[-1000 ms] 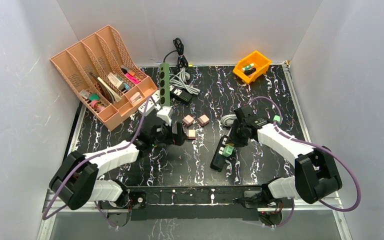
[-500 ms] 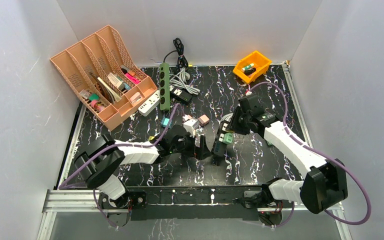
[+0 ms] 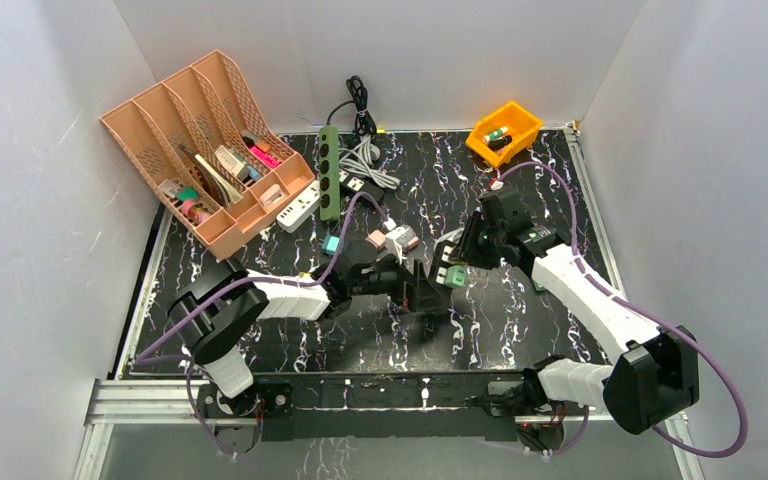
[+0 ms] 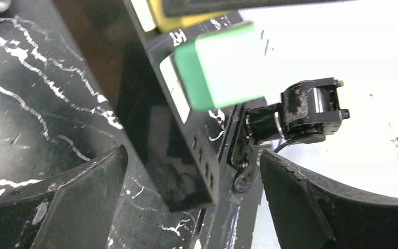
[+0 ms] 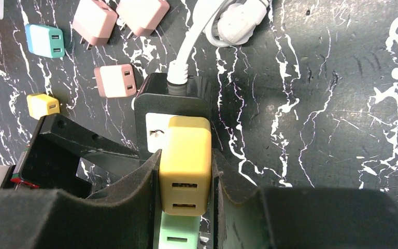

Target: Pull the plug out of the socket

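Pinching the yellow plug (image 5: 185,150), our right gripper (image 5: 185,176) faces 12 o'clock along the socket strip (image 5: 173,101); our left gripper (image 4: 192,194), spread, seemingly brackets it.

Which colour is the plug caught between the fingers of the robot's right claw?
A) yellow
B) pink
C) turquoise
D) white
A: the right wrist view shows the right gripper closed on either side of the yellow plug, which sits in the black power strip.
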